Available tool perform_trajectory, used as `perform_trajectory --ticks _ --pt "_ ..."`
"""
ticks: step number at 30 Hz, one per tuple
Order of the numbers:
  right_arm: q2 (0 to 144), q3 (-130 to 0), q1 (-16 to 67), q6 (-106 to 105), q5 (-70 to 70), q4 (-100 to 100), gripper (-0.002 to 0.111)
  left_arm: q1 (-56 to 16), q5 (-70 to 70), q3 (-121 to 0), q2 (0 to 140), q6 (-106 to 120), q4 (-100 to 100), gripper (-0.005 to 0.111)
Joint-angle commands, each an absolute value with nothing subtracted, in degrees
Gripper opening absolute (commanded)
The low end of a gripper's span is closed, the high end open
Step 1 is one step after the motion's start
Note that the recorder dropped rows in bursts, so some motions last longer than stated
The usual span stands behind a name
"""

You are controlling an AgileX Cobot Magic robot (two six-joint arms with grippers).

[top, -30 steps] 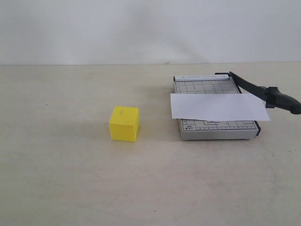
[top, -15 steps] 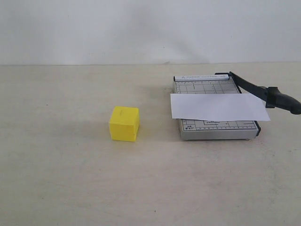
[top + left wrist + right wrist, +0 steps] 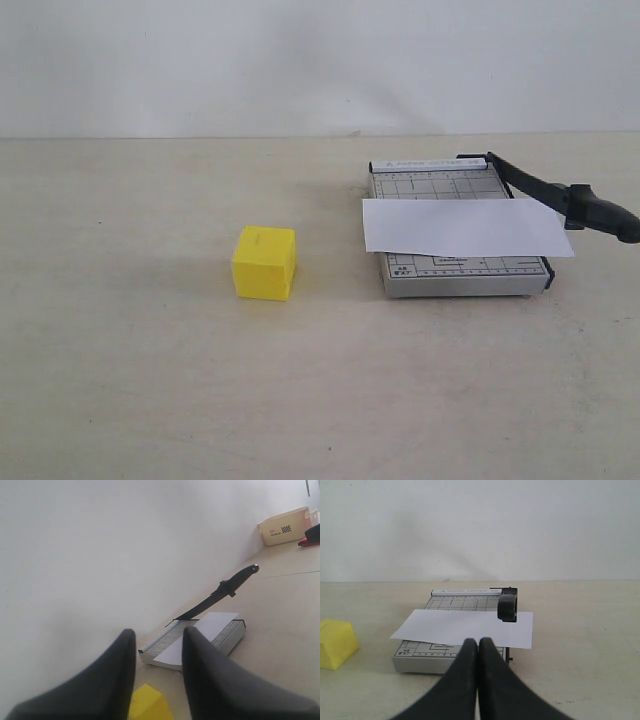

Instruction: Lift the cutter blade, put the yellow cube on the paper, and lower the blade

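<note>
Cutter blade (image 3: 540, 187), a long thin black arm with a thick rounded handle, stood tilted up off the grey gridded trimmer base (image 3: 440, 182). The small matte yellow cube (image 3: 265, 262) sat on the beige table (image 3: 120, 350), apart from the plain white paper sheet (image 3: 465, 227) lying across that base. The left gripper (image 3: 158, 635) had its jaws spread and empty; the right gripper (image 3: 478, 642) had its jaws pressed together. Carried low, the cube could push the loose sheet askew, or the unheld blade might drop. A beige cardboard box (image 3: 285, 526) stood far off, its contents hidden.

You have bright, even, diffuse light. The yellow cube (image 3: 264, 262) casts only a faint, soft shadow on the desk (image 3: 150, 380). Close up, the left tool (image 3: 159, 632) and right tool (image 3: 478, 642) look soft-edged.
</note>
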State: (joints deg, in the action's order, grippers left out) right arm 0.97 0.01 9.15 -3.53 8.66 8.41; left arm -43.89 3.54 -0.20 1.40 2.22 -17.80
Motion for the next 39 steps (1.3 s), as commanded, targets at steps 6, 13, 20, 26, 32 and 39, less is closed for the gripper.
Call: perform_trajectory --ticks 6,13,20,26,32,39 --pt "0.69 0.0 9.22 -3.49 8.13 8.21 0.0 -37.88 3.53 0.0 0.82 2.34 -16.9 0.031" --pt "0.69 0.0 9.22 -3.49 8.13 8.21 0.0 -37.88 3.53 0.0 0.82 2.34 -16.9 0.031" --pt "0.69 0.0 9.22 -3.49 8.13 8.21 0.0 -37.88 3.53 0.0 0.82 2.34 -16.9 0.031" --pt "0.69 0.0 9.22 -3.49 8.13 8.21 0.0 -37.88 3.53 0.0 0.82 2.34 -16.9 0.031" --pt "0.69 0.0 9.22 -3.49 8.42 8.21 0.0 -37.87 8.47 0.0 0.82 -1.09 -16.77 0.031" --pt "0.69 0.0 9.22 -3.49 8.42 8.21 0.0 -37.87 22.61 0.0 0.82 -26.16 -15.18 0.031"
